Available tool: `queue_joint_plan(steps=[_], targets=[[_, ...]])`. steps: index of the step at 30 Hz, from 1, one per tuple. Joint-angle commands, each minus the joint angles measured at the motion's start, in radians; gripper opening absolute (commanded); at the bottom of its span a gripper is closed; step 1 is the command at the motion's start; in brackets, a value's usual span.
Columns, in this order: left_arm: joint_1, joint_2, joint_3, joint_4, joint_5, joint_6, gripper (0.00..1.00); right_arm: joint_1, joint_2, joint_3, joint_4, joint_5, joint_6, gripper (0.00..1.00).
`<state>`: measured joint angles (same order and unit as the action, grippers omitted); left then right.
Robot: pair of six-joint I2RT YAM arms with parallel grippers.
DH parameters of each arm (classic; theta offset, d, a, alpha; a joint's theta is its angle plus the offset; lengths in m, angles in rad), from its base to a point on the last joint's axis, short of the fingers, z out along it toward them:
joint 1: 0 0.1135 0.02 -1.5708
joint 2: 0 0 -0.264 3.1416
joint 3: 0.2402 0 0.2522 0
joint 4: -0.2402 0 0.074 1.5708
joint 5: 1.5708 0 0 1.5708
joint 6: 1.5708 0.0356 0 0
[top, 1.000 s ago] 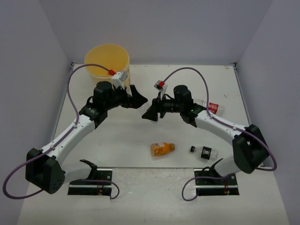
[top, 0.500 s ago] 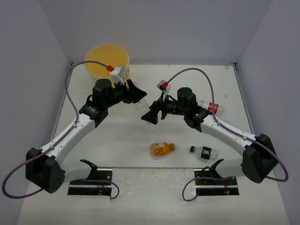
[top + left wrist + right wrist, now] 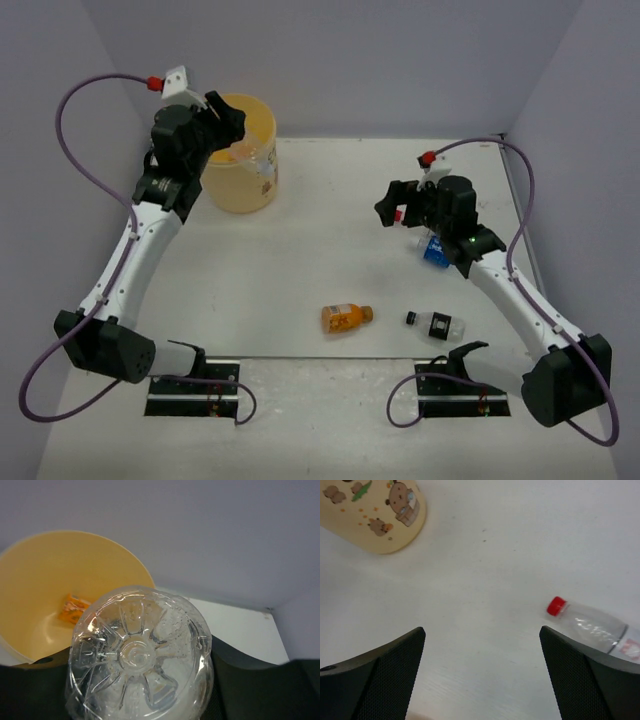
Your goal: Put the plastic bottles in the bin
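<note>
- A clear bottle (image 3: 140, 655) sat between the left gripper's (image 3: 228, 122) jaws, which were closed partway around its body. Its ribbed base faced the wrist camera.
- That bottle hung over the near rim of the bin (image 3: 240, 190), a round pale-yellow bucket at the far left corner of the worktop (image 3: 300, 250).
- Little bears and other small figures were printed on the bin's side.
- An orange bottle (image 3: 75, 609) lay inside, on the bin's bottom.
- The left arm reached up and over from the bin's left side.
- A second orange bottle with a brown cap (image 3: 345, 317) lay on its side near the front middle of the worktop.
- Just to its right lay a small clear bottle with a black label (image 3: 435, 323).
- Further back on the right, a blue-labelled bottle (image 3: 433, 250) lay partly under the right arm.
- A red-capped clear bottle (image 3: 590, 625) lay on its side close ahead of the right gripper (image 3: 485, 680), off to its right-hand finger.
- The right gripper's jaws stood wide open and held nothing, well apart from the bin.
</note>
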<state>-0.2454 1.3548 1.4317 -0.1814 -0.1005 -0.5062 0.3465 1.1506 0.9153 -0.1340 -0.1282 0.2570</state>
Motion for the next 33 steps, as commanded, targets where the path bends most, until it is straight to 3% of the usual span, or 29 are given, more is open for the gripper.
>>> queue_joint_plan(steps=[1,6,12,13,14,15,16,23,26,32,33], targets=[[0.09,0.134,0.167,0.003,-0.161,0.067,0.06,-0.01,-0.074,-0.021,-0.07,0.09,-0.434,0.99],[0.131,0.292,0.323,-0.054,-0.22,0.075,0.07,-0.088,-0.035,0.027,-0.068,0.171,-0.602,0.99],[0.139,0.393,0.352,-0.024,-0.258,0.077,0.28,-0.268,0.004,-0.028,-0.068,0.029,-0.665,0.99],[0.14,0.406,0.361,-0.023,-0.248,0.084,0.36,-0.278,0.011,-0.033,-0.068,0.014,-0.684,0.99],[0.142,0.424,0.377,-0.032,-0.242,0.085,0.57,-0.286,0.018,-0.036,-0.07,-0.012,-0.7,0.99],[0.143,0.446,0.396,-0.046,-0.238,0.084,0.87,-0.293,0.026,-0.038,-0.074,-0.044,-0.714,0.99],[0.144,0.457,0.409,-0.055,-0.232,0.086,0.98,-0.294,0.03,-0.038,-0.075,-0.051,-0.714,0.99],[0.146,0.438,0.469,-0.09,-0.116,0.162,1.0,-0.327,0.068,-0.05,-0.099,-0.018,-0.754,0.99],[0.146,0.384,0.446,-0.095,-0.004,0.205,1.0,-0.342,0.111,-0.032,-0.104,-0.019,-0.751,0.99],[0.144,0.175,0.248,-0.022,0.201,0.212,1.0,-0.413,0.221,-0.007,-0.133,-0.017,-0.731,0.99],[0.144,0.142,0.158,0.035,0.245,0.198,1.0,-0.427,0.253,0.003,-0.134,0.002,-0.73,0.99]])
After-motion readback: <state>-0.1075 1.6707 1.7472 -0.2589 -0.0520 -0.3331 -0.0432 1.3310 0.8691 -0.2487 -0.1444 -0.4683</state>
